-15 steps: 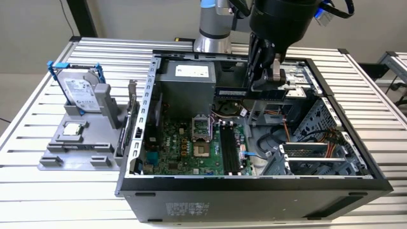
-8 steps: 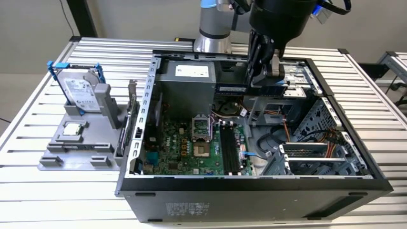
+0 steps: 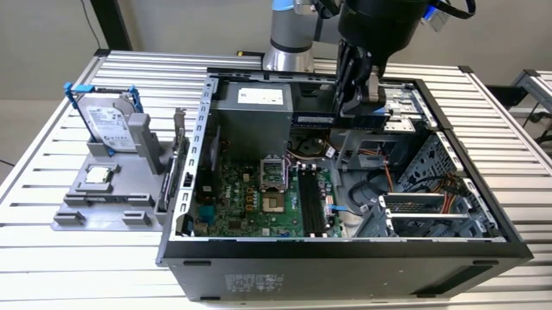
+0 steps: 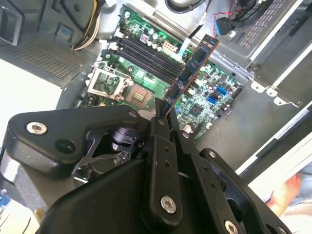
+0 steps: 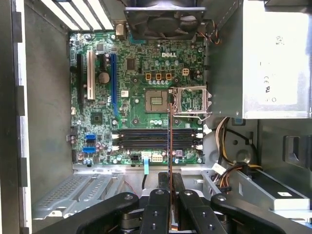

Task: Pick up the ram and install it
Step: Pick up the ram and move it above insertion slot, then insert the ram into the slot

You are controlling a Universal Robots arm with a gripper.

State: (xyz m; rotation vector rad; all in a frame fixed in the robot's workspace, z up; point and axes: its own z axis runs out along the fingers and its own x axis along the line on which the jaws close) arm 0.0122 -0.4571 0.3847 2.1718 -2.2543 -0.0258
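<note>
While clamped in the gripper (image 4: 164,109), the ram (image 4: 194,63) apparently hangs above the motherboard (image 4: 204,105).

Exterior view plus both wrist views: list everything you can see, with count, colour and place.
ram: one, blue-green, held in the gripper above the motherboard
computer case: one, black, open, on the table
motherboard: one, green, on the case floor
memory slots: one bank, black, on the motherboard
power supply: one, grey, inside the case
fan: one, black, at the case wall
hard drive: one, silver in a blue frame, upright on the stand
stand: one, grey, on the table at the exterior view's left
table: one, silver slats, under everything
gripper: one, black, shut on the ram
arm: one, silver, behind the case
</note>
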